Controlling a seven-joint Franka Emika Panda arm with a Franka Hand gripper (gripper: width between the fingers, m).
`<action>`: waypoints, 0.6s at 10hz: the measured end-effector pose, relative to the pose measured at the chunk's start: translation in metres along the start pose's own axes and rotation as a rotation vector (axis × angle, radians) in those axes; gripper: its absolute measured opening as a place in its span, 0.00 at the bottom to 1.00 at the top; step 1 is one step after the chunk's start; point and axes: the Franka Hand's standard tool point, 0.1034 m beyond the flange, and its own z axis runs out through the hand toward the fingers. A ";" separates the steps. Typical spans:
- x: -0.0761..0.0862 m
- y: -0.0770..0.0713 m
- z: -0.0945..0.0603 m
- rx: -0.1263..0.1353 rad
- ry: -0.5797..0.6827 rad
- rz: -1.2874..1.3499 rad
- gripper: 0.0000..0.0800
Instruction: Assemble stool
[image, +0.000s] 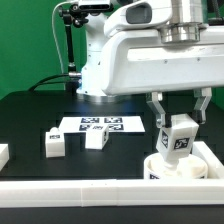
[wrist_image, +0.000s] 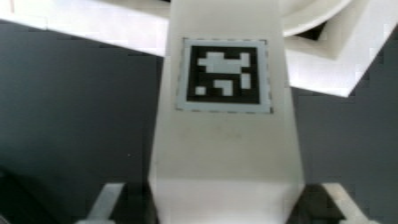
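So the arm's two fingers (image: 158, 110) are clamped on a short white rectangular plastic leg (image: 180, 138) with a black-and-white tag. It's tilted just over the thick round white disc seat (image: 165, 168), in the front corner of the dark surface (image: 30, 120) at the exterior view's right. I'd get the leg plumb and lower slowly, since I can't see the hole. The long white rail (image: 100, 190) hugs the seat, so there's little sideways room. A spare leg (image: 55, 143), a second spare leg (image: 97, 138) and the marker board (image: 100, 125) sit well apart.
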 end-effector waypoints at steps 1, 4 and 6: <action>-0.001 -0.001 0.001 0.001 -0.003 -0.002 0.42; -0.003 -0.003 0.005 0.003 -0.008 -0.003 0.42; -0.006 -0.004 0.008 0.004 -0.015 -0.004 0.42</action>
